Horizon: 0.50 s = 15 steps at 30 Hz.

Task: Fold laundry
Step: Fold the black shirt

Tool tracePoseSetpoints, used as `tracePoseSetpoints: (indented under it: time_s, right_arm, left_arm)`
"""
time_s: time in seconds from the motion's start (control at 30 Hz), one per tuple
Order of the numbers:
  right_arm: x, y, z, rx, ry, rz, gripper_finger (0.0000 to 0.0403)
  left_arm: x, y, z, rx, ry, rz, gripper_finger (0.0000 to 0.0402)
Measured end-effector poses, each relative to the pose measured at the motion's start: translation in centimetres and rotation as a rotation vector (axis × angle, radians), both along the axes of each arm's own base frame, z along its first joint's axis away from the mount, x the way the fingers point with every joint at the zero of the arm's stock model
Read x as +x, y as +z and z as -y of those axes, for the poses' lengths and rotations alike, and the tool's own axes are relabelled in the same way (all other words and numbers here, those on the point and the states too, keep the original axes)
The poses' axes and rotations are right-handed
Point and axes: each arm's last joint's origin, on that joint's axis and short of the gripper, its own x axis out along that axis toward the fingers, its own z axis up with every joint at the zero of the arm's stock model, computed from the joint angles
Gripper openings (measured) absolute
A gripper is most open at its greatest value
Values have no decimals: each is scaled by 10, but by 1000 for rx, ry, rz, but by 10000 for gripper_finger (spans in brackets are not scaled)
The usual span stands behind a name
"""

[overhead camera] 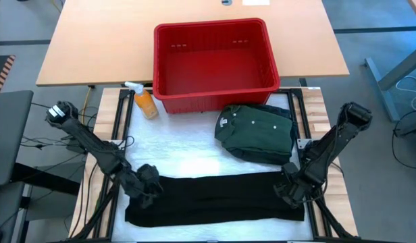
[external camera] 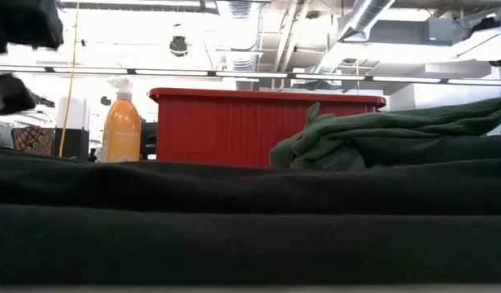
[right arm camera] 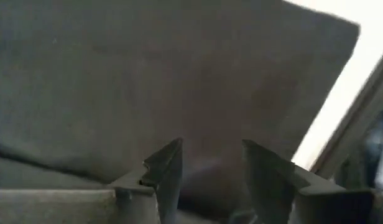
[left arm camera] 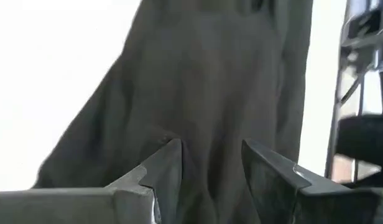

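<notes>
The black garment lies along the table's near edge as a long flat band, smooth, with one crease running lengthwise. My left gripper sits at its left end, my right gripper at its right; both have fingers parted and hold nothing. The green buttoned shirt rests folded behind it, beside the red basket.
</notes>
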Motion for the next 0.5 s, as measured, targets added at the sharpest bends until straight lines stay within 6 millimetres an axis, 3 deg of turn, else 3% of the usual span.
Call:
tracePoseSetpoints:
  time_s: [0.17, 0.3, 0.5]
  right_arm:
    - [1, -1, 1, -6, 0, 8, 191]
    - [1, -1, 2, -17, 0, 22, 191]
    - [1, 1, -1, 8, 35, 9, 191]
  left_arm:
    - [13, -30, 16, -25, -66, -136, 155]
    - [11, -56, 18, -22, -65, -364, 155]
    - [0, -60, 19, -4, -87, -507, 155]
